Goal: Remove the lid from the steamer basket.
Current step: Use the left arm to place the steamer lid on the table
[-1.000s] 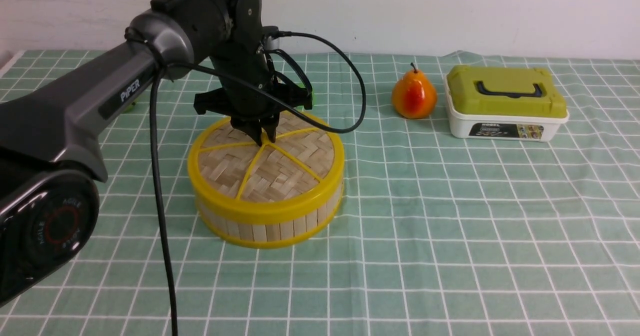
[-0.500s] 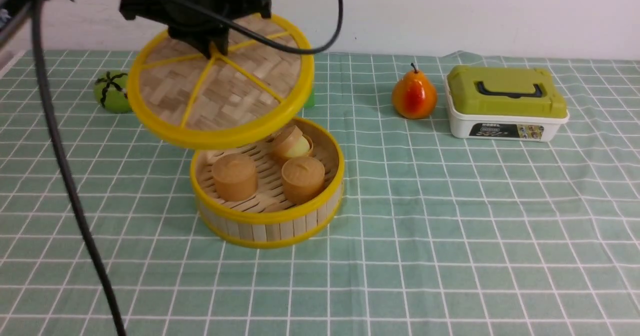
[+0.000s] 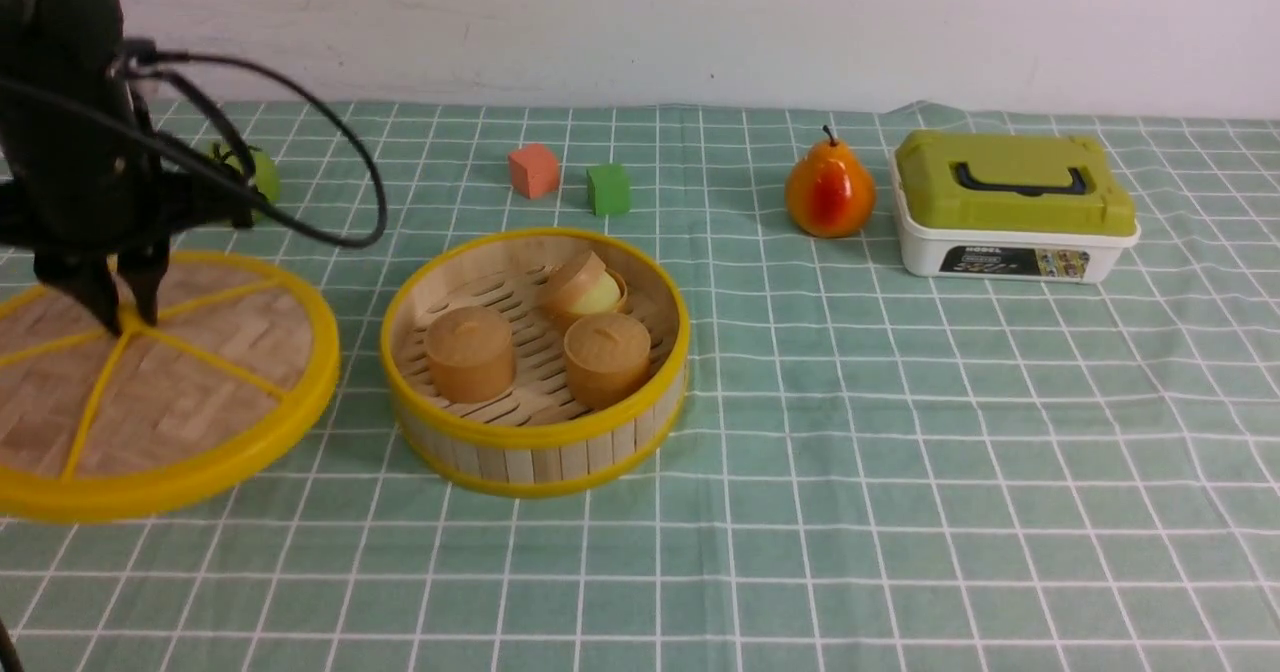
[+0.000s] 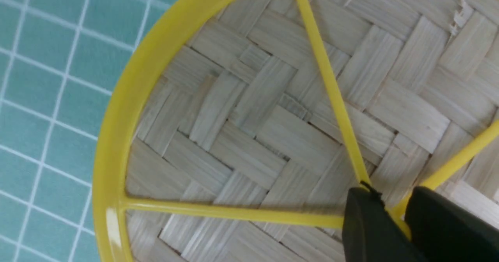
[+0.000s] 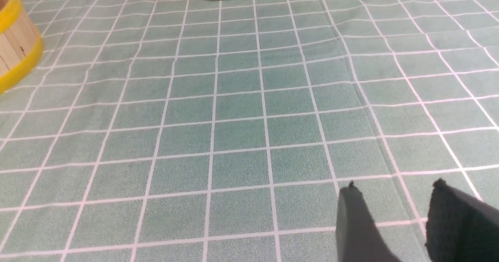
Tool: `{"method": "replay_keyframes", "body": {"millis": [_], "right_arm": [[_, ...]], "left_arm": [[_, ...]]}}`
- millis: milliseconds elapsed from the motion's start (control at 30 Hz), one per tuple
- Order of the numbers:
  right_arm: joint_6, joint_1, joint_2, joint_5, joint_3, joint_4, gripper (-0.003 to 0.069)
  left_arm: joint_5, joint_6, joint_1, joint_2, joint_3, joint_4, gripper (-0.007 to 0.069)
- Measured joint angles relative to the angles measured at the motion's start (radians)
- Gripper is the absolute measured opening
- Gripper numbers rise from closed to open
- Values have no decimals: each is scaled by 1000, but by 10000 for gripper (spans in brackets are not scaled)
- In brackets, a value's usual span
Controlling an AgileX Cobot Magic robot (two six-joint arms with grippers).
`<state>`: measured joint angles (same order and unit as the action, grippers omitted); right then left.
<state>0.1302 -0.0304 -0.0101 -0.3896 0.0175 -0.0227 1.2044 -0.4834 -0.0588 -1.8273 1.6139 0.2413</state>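
Note:
The lid (image 3: 180, 382) is off the steamer basket and sits low over the cloth at the near left, apart from the basket. I cannot tell whether it touches the cloth. My left gripper (image 3: 125, 317) is shut on the lid's yellow centre knob. In the left wrist view the lid (image 4: 253, 129) fills the frame, with the gripper (image 4: 393, 205) closed on the knob. The steamer basket (image 3: 530, 437) stands uncovered in the middle and holds three brown cakes. Its wall also shows in the right wrist view (image 5: 15, 39). My right gripper (image 5: 393, 186) is open and empty over the cloth.
A pear (image 3: 830, 192) and a white box with an olive-green lid (image 3: 1015, 207) stand at the back right. A red cube (image 3: 533, 170) and a green cube (image 3: 608, 189) lie behind the basket. A green ball (image 3: 262, 174) is partly hidden behind my left arm.
My left gripper lifted the lid off the steamer basket, then carried it left and down to the near left. The cakes and cubes came into view.

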Motion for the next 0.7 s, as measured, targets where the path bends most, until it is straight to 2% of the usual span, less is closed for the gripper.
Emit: {"method": "replay_keyframes", "body": {"millis": [200,700], "right_arm": [[0,0,0,0,0,0,241],[0,0,0,0,0,0,241]], "left_arm": [[-130,-8,-1,-49,-68,-59,111],[-147,-13,-1,-133,-70,-76,111]]}}
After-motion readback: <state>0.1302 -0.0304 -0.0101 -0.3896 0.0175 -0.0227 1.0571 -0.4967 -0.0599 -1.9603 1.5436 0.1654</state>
